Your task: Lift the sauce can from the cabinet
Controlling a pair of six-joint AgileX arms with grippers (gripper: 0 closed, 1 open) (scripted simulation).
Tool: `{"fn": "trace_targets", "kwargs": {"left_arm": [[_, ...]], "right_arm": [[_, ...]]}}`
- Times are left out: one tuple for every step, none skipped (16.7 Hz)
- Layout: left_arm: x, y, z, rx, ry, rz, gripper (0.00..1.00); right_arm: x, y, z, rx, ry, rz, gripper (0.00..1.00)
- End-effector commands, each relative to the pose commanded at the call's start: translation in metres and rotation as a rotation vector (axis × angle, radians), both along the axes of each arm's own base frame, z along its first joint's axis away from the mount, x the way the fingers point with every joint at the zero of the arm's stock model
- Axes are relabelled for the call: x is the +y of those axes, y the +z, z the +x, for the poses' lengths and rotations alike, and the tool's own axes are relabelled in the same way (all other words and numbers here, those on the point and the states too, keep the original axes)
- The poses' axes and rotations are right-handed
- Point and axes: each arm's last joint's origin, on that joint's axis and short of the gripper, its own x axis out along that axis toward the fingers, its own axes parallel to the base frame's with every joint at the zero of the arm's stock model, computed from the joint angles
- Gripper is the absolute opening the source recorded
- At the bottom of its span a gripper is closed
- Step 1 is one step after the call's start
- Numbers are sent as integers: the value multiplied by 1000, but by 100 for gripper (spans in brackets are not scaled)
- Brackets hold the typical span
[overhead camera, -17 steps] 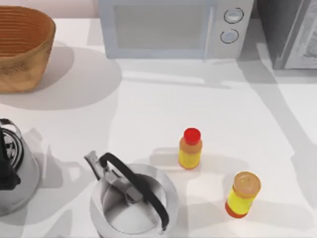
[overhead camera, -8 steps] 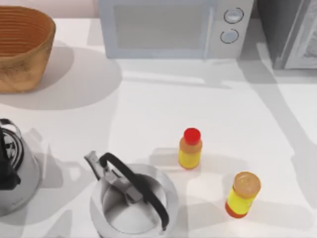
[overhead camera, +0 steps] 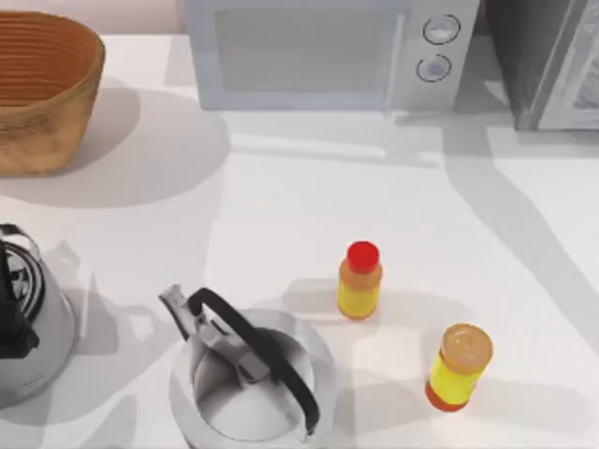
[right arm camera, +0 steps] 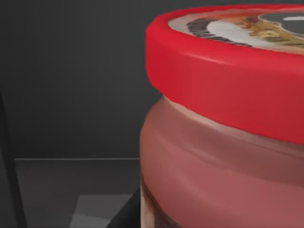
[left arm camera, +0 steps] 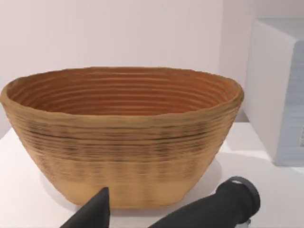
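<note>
We saw the sauce can (right arm camera: pixel 223 123) close before our right wrist camera, standing inside the dark cabinet (overhead camera: pixel 547 61) at the table's far right corner. Whether our right gripper's fingers were apart or together, we could not tell. Our left wrist camera faced the woven basket (left arm camera: pixel 123 137).

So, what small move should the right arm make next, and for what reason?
Probably ease a little closer and centre on the sauce can before closing. The right wrist view sees its red lid and body very near, off to one side, inside the dark cabinet, on the shelf, with nothing gripping it visibly.
</note>
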Motion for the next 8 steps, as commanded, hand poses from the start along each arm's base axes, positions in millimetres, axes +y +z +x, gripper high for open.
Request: {"fn": "trace_targets", "kwargs": {"left_arm": [[0,0,0,0,0,0,100],[0,0,0,0,0,0,100],[0,0,0,0,0,0,100],[0,0,0,0,0,0,100],[0,0,0,0,0,0,100],[0,0,0,0,0,0,100],[0,0,0,0,0,0,100],[0,0,0,0,0,0,100]], "right_arm": [[-4,5,-19,0,0,0,0],[-7,8,-34,0,-1,-1,0],[-9,9,-43,0,-1,-1,0],[-10,10,-47,0,-1,-1,0],[-10,11,-48,0,-1,-1,0],[-10,11,-48,0,-1,-1,0],[-10,11,-48,0,-1,-1,0],[-11,11,-48,-4,-4,3,0]]}}
